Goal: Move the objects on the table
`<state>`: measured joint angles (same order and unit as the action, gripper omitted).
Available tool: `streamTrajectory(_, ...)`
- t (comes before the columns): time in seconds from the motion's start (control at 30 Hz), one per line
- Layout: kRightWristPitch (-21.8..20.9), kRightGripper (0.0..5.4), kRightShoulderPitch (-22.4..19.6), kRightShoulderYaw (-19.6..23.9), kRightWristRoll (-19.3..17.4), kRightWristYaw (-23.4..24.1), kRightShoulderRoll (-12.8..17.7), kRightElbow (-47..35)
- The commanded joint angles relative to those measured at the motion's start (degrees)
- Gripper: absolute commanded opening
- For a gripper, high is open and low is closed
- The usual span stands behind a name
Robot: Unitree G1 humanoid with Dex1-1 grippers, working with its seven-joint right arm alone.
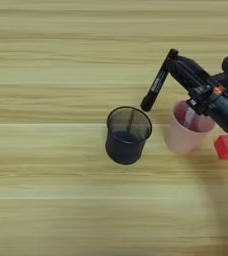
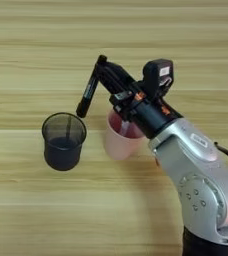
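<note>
The silver forearm [image 2: 196, 170] is seen entering from the lower right. Mid-frame on the table [image 1: 46, 210], the mesh cup [image 1: 128, 134] stands beside a pink cup [image 1: 186, 131], with the red cube [image 1: 225, 148] at the right edge. Above them, the marker [image 1: 157, 83] is pinched at its top end by the gripper [image 1: 175, 59], slanting down toward the mesh cup's rim.

A robot test bench, judging by the bare wooden table [image 1: 46, 210] with props.
</note>
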<state>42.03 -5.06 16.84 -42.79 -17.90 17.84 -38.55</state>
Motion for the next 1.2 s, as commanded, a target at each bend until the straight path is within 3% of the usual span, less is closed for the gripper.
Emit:
streamTrajectory(0.03,-2.6,0.77,-3.4,2.4,-1.2,0.9,2.3,-2.0)
streamTrajectory(0.37,-3.0,0.77,-3.3,3.9,-2.9,1.8,3.7,-1.9)
streamTrajectory(0.87,-3.3,0.77,-2.8,10.9,-6.3,2.6,7.2,-1.5)
streamTrajectory(1.2,-3.1,0.77,-0.7,12.2,-6.0,2.9,8.5,-1.7)
